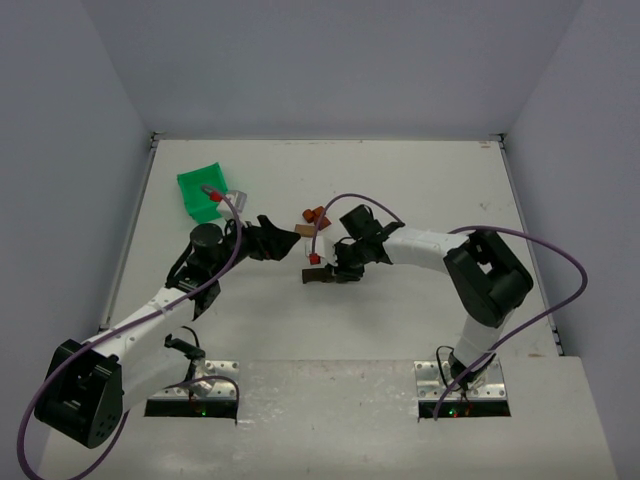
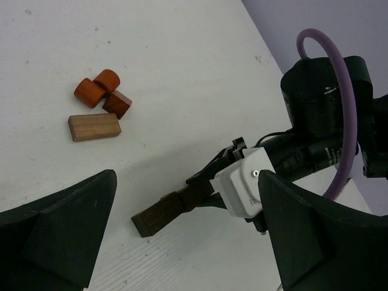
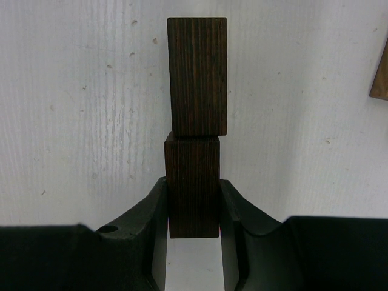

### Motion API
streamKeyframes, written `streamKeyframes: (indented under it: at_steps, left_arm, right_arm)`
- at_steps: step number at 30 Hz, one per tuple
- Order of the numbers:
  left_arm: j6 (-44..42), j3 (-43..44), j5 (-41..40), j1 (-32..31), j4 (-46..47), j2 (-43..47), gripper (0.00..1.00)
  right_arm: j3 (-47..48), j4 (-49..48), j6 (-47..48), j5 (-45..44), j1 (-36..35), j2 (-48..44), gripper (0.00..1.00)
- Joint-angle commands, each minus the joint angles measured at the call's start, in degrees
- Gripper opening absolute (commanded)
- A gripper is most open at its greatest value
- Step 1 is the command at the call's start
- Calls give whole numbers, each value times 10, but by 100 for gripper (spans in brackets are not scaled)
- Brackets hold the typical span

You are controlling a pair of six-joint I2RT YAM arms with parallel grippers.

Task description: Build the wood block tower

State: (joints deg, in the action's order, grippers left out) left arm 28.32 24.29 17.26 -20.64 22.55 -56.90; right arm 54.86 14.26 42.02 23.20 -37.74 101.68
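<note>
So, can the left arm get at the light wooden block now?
Probably yes. The left fingers are open, and the light wooden block lies uncovered ahead of them. The dark plank in the right fingers is near, so care is needed.

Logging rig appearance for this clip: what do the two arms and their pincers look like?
Left arm and right arm: white links, bulky black joint housings. Left pincer and right pincer: black, two wedge-shaped fingers. A purple cable loops along each.
</note>
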Motion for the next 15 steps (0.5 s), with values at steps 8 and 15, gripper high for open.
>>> streamKeyframes:
  at_steps: [8, 15]
  left_arm:
    - [-7, -5, 14, 3, 40, 7, 100]
    - [-8, -5, 20, 3, 42, 6, 100]
  right_arm:
    - [33, 7, -4, 4, -7, 10, 26]
    - [37, 5, -5, 3, -7, 16, 30]
